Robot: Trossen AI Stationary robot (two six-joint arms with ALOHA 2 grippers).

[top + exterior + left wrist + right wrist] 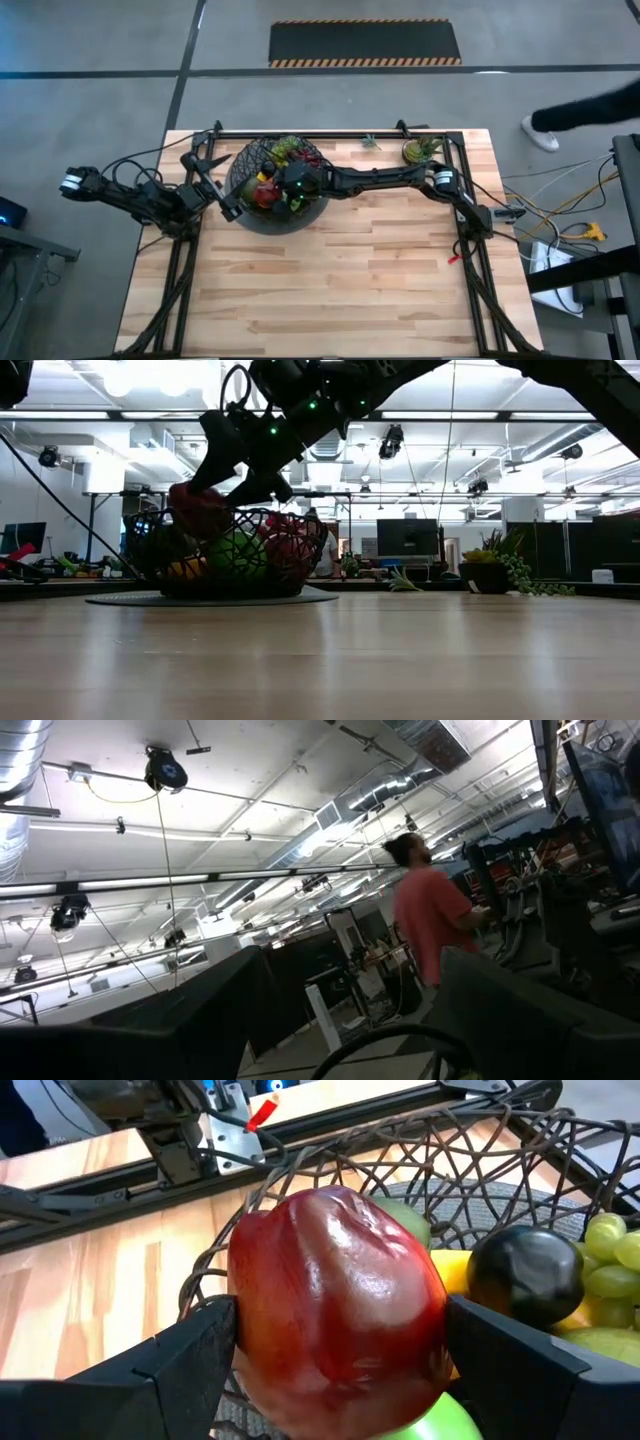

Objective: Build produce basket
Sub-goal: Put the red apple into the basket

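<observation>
Right end effector (335, 1350) grips red apple (335, 1310) over basket (480, 1160)

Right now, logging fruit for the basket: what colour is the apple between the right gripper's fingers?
Deep red with a glossy skin; the apple shows best in the right wrist view.

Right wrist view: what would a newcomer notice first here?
A big glossy red apple fills the frame, clamped between the right gripper and hanging over the black wire basket. Beside it in the basket lie a small black fruit and green grapes. The left gripper waits at the basket's left.
</observation>
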